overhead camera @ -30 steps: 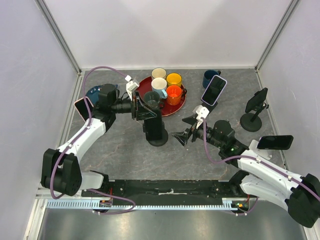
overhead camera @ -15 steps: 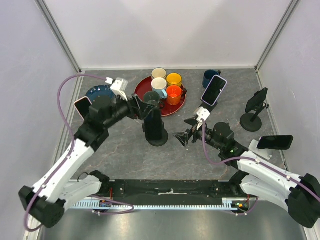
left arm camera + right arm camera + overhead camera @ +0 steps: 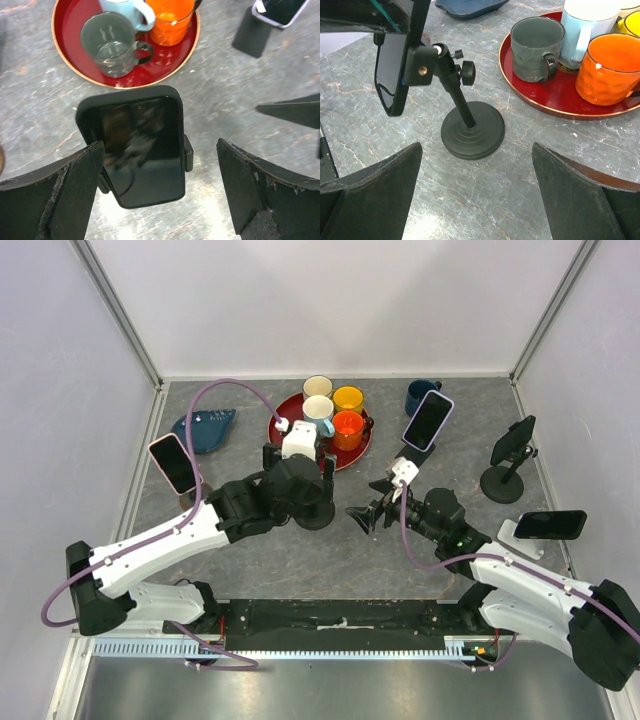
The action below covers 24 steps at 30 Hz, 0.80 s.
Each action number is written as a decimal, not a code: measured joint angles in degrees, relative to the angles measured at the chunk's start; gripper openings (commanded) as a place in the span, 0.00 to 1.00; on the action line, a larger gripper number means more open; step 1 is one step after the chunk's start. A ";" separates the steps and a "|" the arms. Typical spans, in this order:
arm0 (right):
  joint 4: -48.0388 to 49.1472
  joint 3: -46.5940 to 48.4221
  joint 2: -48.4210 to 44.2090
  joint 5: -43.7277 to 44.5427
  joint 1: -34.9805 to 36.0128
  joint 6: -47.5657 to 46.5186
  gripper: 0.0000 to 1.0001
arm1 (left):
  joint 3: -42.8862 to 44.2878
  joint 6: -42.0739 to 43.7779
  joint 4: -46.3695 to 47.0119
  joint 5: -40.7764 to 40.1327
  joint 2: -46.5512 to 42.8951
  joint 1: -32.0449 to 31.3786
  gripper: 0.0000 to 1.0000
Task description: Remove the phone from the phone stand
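A black phone (image 3: 135,150) sits clamped in a black phone stand (image 3: 472,130) at mid-table. My left gripper (image 3: 159,145) hangs over it, open. One finger (image 3: 55,195) overlaps the phone's left edge and the other (image 3: 265,190) stands well off to its right, so nothing is gripped. In the top view the left wrist (image 3: 298,475) covers the phone, and only the stand's base (image 3: 320,514) shows. My right gripper (image 3: 476,147) is open and empty, well above the table just right of the base. From there the phone (image 3: 392,70) shows edge-on.
A red tray (image 3: 279,426) with several mugs stands just behind the stand. Other phones on stands are at the left (image 3: 172,462), back right (image 3: 428,420), far right (image 3: 512,443) and right front (image 3: 550,525). A blue mug (image 3: 420,395) and a blue dish (image 3: 205,427) stand at the back.
My left arm has turned its gripper over the stand, and its jaws have opened wide. The phone stays in the stand. The right arm has barely moved.
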 measured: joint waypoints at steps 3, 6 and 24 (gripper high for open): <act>0.94 -0.48 0.48 0.15 0.00 -0.02 0.98 | 0.07 -0.48 -2.64 -3.56 1.75 -0.55 1.00; 2.25 -1.05 1.92 0.11 0.00 0.02 0.98 | 0.09 -1.09 -3.63 -5.97 2.27 -0.90 1.00; 7.65 -3.15 5.70 -2.80 0.00 0.55 0.98 | 1.79 -1.33 -4.96 -12.72 3.69 -1.27 1.00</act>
